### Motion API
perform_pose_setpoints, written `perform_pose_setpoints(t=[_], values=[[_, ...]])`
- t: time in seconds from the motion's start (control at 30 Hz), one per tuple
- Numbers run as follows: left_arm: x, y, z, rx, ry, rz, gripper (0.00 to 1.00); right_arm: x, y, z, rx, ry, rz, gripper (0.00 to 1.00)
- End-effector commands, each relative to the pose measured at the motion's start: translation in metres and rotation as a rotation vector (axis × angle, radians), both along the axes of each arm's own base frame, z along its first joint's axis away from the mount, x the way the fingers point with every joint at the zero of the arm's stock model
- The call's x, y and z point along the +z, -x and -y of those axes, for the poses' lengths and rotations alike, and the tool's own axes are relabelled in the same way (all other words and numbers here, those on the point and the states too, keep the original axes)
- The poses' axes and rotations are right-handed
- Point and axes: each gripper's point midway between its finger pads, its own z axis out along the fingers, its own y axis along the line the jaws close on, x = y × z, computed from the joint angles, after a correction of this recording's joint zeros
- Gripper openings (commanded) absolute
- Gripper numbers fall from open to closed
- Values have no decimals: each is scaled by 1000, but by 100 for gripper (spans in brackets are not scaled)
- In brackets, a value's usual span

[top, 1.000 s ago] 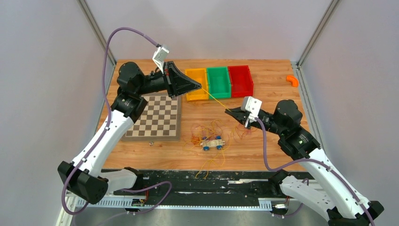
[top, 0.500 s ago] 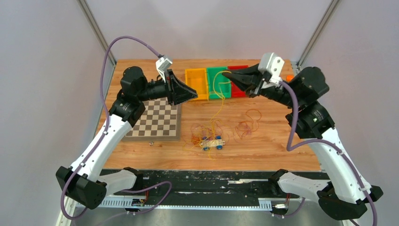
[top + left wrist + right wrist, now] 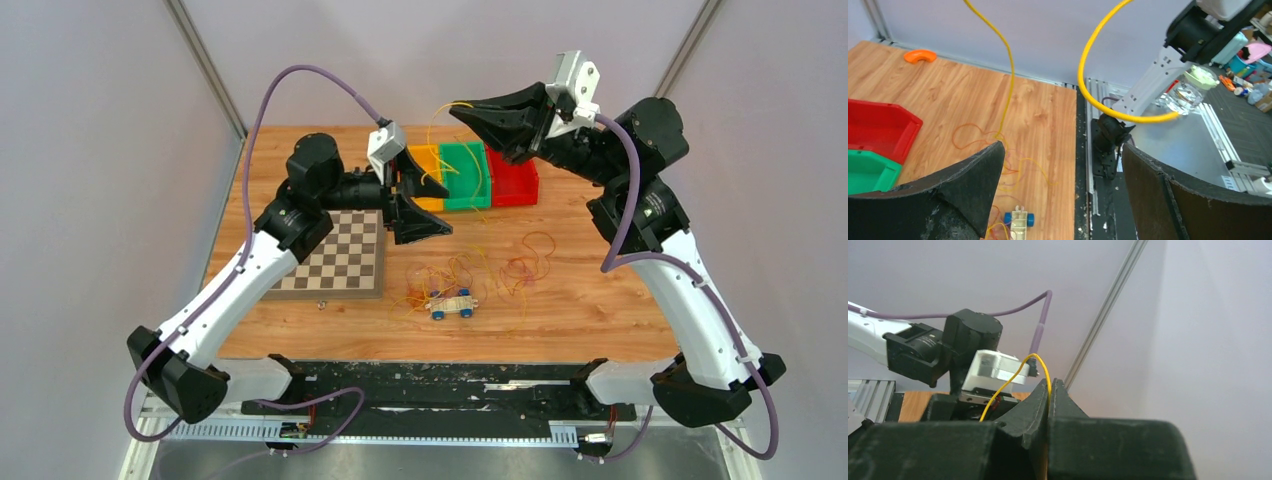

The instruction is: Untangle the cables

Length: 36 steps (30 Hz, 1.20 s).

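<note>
At the right tool, raised high over the far side of the surface: jaws pressed together on the yellow cable, pinched right at the fingertips, with a free end arching out and down toward the left tool.

At the left tool, lower and next to the yellow bin in the top view: jaws spread wide, gripping nothing. In the left wrist view, yellow cable passing in front of the opening, apparently apart from both fingers.

Progress, as a judgement: early to partway.
- Done: one yellow cable lifted at its upper end, hanging from the right tool.
- Left: lower part of that cable running down into the tangle; remaining cables in yellow, orange and red heaped in loops on the middle of the surface, around and touching a small toy car; a looser red-orange coil just right of the heap. Nothing laid out separately yet.

Orientation:
- Lifted yellow stretch: long axis near vertical, slack and curved, upper end at the right tool, lower end in the heap.
- Heap: no single axis; loops in all directions, spread mostly left to right.
</note>
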Motion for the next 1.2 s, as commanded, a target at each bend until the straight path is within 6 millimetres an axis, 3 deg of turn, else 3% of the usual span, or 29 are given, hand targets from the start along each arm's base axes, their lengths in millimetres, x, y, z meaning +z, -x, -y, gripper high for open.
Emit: perform_pose_setpoints(t=[0.0, 0.1, 0.33, 0.4, 0.47, 0.5, 0.57, 0.67, 0.83, 0.97, 1.03, 1.07, 1.17], values=[[17, -31, 10, 88, 32, 100, 93, 34, 23, 9, 41, -76, 53, 0], [27, -43, 15, 119, 69, 106, 92, 34, 22, 9, 42, -84, 40, 0], [38, -37, 37, 74, 98, 104, 83, 50, 24, 10, 62, -139, 14, 0], [41, -39, 41, 71, 106, 95, 71, 58, 25, 12, 59, -165, 30, 0], [42, -39, 42, 59, 103, 90, 43, 57, 23, 16, 31, -177, 26, 0], [42, -37, 40, 58, 95, 96, 25, 52, 18, 18, 7, -177, 14, 0], [46, -29, 33, 50, 92, 126, 9, 45, 10, 29, -54, -181, 2, 0], [49, -19, 23, 41, 89, 134, 0, 30, -2, 51, -138, -187, -41, 0], [88, -8, 4, 38, 154, 131, 0, -16, -36, 86, -263, -167, -190, 0], [129, -11, -11, 72, 225, 151, 0, -106, -67, 114, -371, -95, -419, 0], [150, -13, -16, 89, 265, 153, 0, -155, -60, 106, -284, -40, -553, 0], [154, -17, -15, 91, 273, 138, 0, -182, -46, 94, -174, -10, -654, 0], [181, -15, -15, 78, 326, 136, 0, -217, -14, 65, 54, 46, -819, 5]])
